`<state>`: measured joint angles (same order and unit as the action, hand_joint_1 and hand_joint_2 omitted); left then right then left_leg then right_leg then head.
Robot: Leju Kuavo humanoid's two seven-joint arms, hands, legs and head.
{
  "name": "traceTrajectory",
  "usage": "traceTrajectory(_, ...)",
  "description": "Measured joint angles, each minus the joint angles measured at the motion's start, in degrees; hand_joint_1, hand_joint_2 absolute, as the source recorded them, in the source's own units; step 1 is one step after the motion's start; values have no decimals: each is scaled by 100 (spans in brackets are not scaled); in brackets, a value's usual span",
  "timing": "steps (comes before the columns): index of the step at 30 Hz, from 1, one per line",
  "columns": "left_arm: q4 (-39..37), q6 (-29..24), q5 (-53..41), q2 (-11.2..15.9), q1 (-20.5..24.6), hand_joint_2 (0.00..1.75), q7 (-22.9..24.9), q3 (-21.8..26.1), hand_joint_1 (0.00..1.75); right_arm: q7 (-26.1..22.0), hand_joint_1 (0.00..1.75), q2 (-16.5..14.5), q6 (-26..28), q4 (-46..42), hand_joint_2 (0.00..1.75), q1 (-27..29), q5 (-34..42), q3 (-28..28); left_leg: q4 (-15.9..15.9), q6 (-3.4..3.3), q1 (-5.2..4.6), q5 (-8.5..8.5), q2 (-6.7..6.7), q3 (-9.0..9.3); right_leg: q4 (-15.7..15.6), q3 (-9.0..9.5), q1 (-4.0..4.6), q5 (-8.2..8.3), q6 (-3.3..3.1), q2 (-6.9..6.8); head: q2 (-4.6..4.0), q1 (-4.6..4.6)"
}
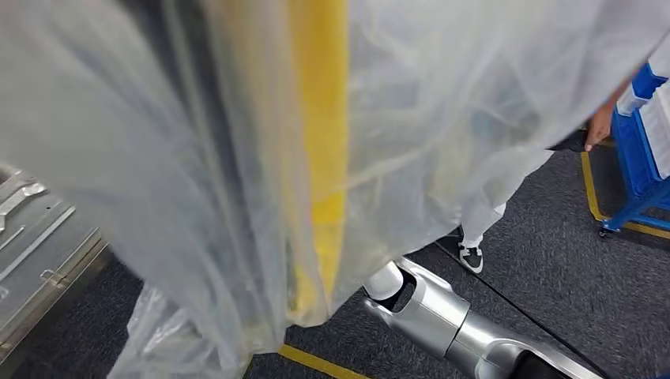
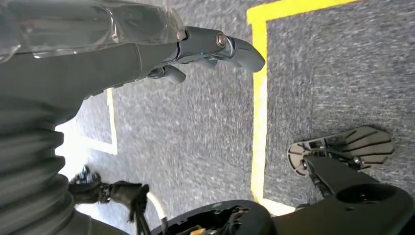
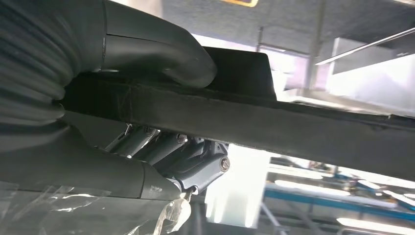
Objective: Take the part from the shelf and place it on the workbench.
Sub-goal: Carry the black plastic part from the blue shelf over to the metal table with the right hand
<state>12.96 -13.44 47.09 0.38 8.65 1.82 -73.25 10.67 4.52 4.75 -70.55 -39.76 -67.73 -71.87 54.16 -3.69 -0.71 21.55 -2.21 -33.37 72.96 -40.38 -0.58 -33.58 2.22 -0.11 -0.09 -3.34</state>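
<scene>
The part (image 1: 316, 158) is a large piece wrapped in cloudy plastic film with a yellow strip down its middle; it is held up close in the head view and hides most of the scene. In the right wrist view my right hand (image 3: 161, 161) grips a long dark edge of the part (image 3: 293, 122), thumb on one side and fingers on the other. My right forearm (image 1: 442, 316) rises from the lower right. My left hand (image 2: 205, 49) has its fingers stretched out above the grey floor, with loose plastic film (image 2: 88, 24) lying against it and nothing between its fingers.
A silver pressed-metal panel (image 1: 39, 253) lies at the lower left. A person in white trousers (image 1: 490, 213) stands just behind the part, one hand (image 1: 599, 126) near a blue rack (image 1: 644, 150). Yellow tape lines (image 1: 316, 363) mark the dark carpet floor.
</scene>
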Motion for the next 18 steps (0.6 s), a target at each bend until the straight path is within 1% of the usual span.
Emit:
traceTrajectory(1,0,1,-1,-7,-11,175,-2,2,0,-1,175,2,-3,7,175,8,0,-6,4,0,4,2,-89,4,-22,-22,-2,93,2,6,0,2)
traceTrajectory(2,0,5,-3,-15,-23,175,-5,4,0,-2,175,1,-7,10,175,11,0,-12,8,6,12,5,-178,12,-286,77,-7,289,1,29,0,3)
traceTrajectory(3,0,9,-7,-22,-32,175,-14,7,0,-3,175,1,-9,10,175,11,0,-19,15,17,21,12,-264,18,-705,260,-20,531,2,107,0,5)
traceTrajectory(4,0,13,-10,-28,-34,175,-28,10,0,-4,175,0,-12,9,175,9,-1,-26,32,37,20,23,-345,16,-1128,452,-34,718,0,224,0,9)
traceTrajectory(5,0,16,-10,-33,-35,175,-48,15,0,-8,175,-1,-15,9,175,8,1,-34,46,63,20,32,-418,7,-1444,597,-46,842,-9,315,0,11)
traceTrajectory(6,0,17,-10,-36,-39,175,-67,20,0,-13,175,-4,-20,10,175,9,3,-45,57,90,21,38,-481,-8,-1615,675,-49,887,-23,375,0,13)
traceTrajectory(7,0,17,-10,-37,-50,175,-81,26,0,-16,175,-10,-26,10,175,9,5,-54,60,122,25,38,-536,-24,-1661,696,-38,879,-47,368,0,14)
traceTrajectory(8,0,17,-9,-36,-68,175,-89,33,0,-19,175,-26,-31,10,175,9,7,-61,55,151,36,36,-589,-40,-1667,696,-33,887,-79,301,0,14)
traceTrajectory(9,0,16,-8,-31,-88,175,-92,41,0,-19,175,-45,-34,10,175,7,9,-65,89,176,44,58,-586,-68,-1676,703,-32,892,-110,239,0,14)
traceTrajectory(10,0,16,-9,-28,-102,175,-93,48,0,-18,175,-64,-36,9,175,3,10,-67,197,207,38,119,-492,-119,-1688,715,-38,896,-146,178,0,7)
traceTrajectory(11,0,15,-9,-24,-104,175,-94,53,0,-18,175,-82,-36,9,175,0,12,-68,421,238,32,239,-342,-218,-1700,728,-47,896,-180,112,0,-4)
traceTrajectory(12,-1,11,-10,-19,-98,175,-95,57,0,-17,175,-92,-36,9,175,-1,14,-69,762,269,30,409,-164,-371,-1706,743,-46,888,-207,48,0,-15)
traceTrajectory(13,-1,8,-11,-15,-90,175,-95,59,0,-17,175,-97,-36,11,175,0,16,-71,1170,304,31,596,-19,-563,-1707,752,-41,874,-228,-17,0,-26)
traceTrajectory(14,-2,3,-11,-9,-87,175,-95,61,0,-17,175,-100,-36,16,175,1,16,-72,1565,332,46,753,51,-763,-1707,758,-36,862,-239,-85,0,-31)
traceTrajectory(15,-2,-1,-13,-4,-87,175,-95,63,0,-17,175,-103,-36,23,175,4,17,-74,1824,353,61,828,82,-904,-1706,764,-33,848,-242,-159,0,-31)
traceTrajectory(16,-2,-2,-14,2,-90,175,-95,65,0,-19,175,-107,-35,30,175,6,17,-75,1869,370,72,798,103,-940,-1706,774,-33,834,-238,-227,0,-32)
traceTrajectory(17,-2,-3,-15,8,-93,175,-95,66,0,-20,175,-113,-34,34,175,6,17,-76,1665,378,82,661,133,-848,-1706,791,-34,818,-229,-296,0,-33)
traceTrajectory(18,-2,-3,-17,15,-95,175,-95,67,0,-20,175,-123,-32,37,175,5,18,-76,1262,378,84,457,202,-650,-1706,817,-33,799,-215,-361,0,-33)
